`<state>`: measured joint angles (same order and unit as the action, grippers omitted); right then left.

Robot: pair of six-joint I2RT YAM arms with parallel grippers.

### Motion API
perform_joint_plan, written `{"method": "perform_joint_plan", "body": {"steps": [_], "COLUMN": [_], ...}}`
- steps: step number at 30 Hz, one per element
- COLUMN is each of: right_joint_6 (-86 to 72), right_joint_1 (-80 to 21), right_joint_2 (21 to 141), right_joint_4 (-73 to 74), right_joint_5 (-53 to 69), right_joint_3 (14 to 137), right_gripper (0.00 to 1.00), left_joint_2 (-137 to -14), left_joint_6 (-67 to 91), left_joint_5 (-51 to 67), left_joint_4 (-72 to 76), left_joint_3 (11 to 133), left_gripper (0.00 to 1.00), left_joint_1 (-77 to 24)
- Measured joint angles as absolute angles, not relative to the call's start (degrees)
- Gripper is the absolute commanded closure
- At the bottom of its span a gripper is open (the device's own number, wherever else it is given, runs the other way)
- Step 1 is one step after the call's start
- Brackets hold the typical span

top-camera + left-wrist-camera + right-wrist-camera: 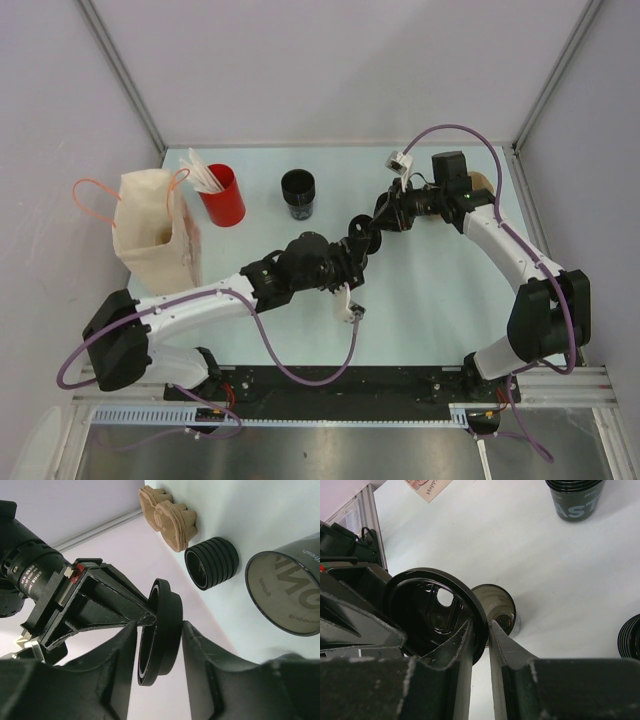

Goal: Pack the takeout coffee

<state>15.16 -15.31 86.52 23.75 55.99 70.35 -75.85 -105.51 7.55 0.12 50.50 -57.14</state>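
**Lid held between both grippers, cup standing apart**

Top: a pale, matte table (430,290) is boxed in by plain lilac walls (330,60). The cup (298,193), round and black, stands upright near the far edge, just right of a red cup (225,200) and a cream bag (150,235). The left gripper (358,240) and right gripper (383,216) meet mid-table, right of the cup and apart from it. What lies between and under them is hard to make out here.

Left wrist: a glossy black lid (160,630) stands on edge between the left fingers, which flank it closely. Whether they press it cannot be told. Beyond are tan moulded carriers (170,512), a ribbed lid stack (212,562), and a second cup (285,592), black with a dull pale inside and cut off at the right.

Right wrist: the right fingers are pinched on the lid's rim. The second cup shows partly behind it. The cup, white-lettered, is cropped at the top edge.
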Motion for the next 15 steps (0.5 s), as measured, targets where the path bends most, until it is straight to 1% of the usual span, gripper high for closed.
{"method": "perform_joint_plan", "body": {"steps": [7,11,13,14,15], "right_joint_6": [15.27,15.29,15.31,15.33,15.31], "right_joint_1": [-15.33,-15.42,-15.42,-15.42,-15.42], "right_joint_2": [86.52,86.52,86.52,86.52,86.52], "right_joint_4": [23.75,23.75,23.75,23.75,23.75], "right_joint_5": [55.99,56.01,55.99,55.99,55.96], "right_joint_3": [70.24,70.19,70.19,70.19,70.19], "right_gripper": [0.77,0.76,0.70,0.64,0.50], "left_joint_2": [-75.88,-75.94,-76.12,-76.14,-76.14], "left_joint_6": [-105.51,-105.51,-105.51,-105.47,-105.34], "left_joint_5": [6.74,6.50,6.28,6.11,5.93], "left_joint_4": [0.14,0.10,0.10,0.03,-0.32], "left_joint_3": [50.50,50.50,50.50,50.50,50.65], "left_gripper": [0.67,0.75,0.78,0.80,0.80], "left_joint_1": [-57.23,-57.32,-57.41,-57.43,-57.43]}}
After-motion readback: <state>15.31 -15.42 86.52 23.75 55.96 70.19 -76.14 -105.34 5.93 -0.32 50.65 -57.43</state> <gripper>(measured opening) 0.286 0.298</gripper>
